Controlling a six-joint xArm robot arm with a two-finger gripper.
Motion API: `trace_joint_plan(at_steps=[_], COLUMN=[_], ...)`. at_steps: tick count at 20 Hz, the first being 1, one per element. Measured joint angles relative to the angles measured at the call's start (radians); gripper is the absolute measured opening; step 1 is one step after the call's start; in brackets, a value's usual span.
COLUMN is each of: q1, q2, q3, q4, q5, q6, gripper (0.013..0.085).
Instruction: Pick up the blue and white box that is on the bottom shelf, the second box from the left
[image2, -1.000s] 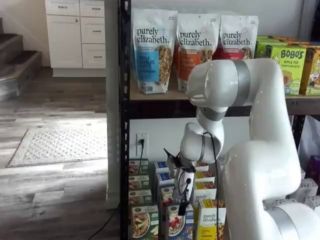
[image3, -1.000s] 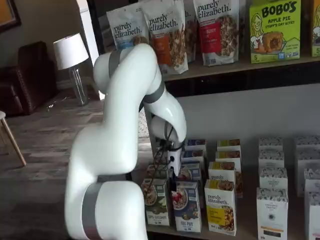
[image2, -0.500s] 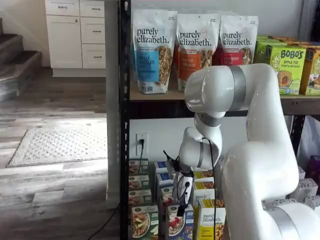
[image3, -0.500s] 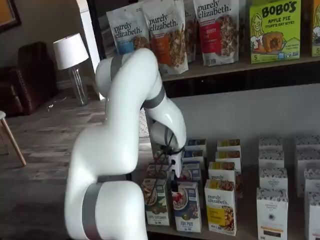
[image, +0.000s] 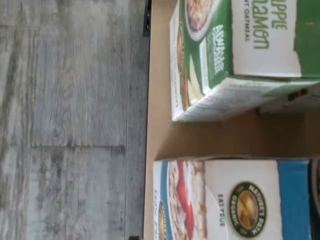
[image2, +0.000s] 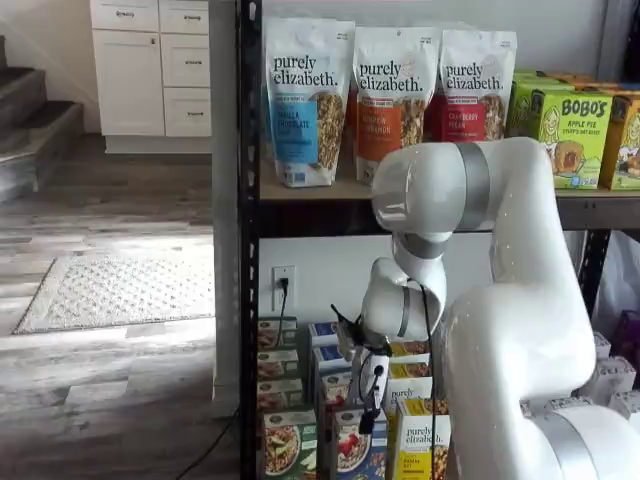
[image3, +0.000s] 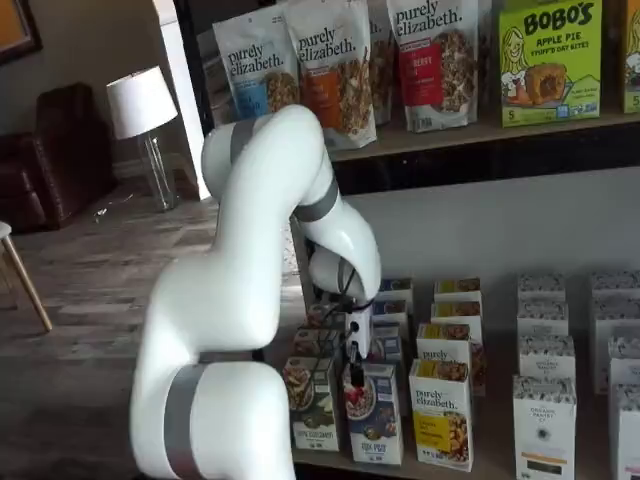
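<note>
the gripper (image3: 354, 372) hangs just above the blue and white box (image3: 375, 412) on the bottom shelf (image3: 500, 462), fingers spread wide.

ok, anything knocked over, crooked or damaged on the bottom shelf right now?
Nothing stands out. On the bottom shelf the cartons stand upright in tidy rows, the blue and white box included, beside the green and white carton and the yellow and white carton. The gripper hangs just above the blue one, holding nothing.

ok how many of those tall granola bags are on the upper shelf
3, side by side on the wood shelf in a shelf view: a blue-label bag nearest the post, an orange-label bag in the middle, then a red-label bag. More may be hidden behind.
</note>
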Motion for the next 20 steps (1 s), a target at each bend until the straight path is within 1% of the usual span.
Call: trace_joint_plan(at_steps=[5,12,15,20], q1=[-0.015,-0.014,-0.011,-0.006], q2=[0.042,0.093,0.117,0.14], q3=[-0.051,-0.11,-0.142,-0.174], q4=[-0.025,-0.055,-0.094,-0.14], q5=[0.017,0.03,0.05,0.081], q6=[0.008,0.037,0.075,0.12], gripper=[0.085,0.085,0.085,0.085])
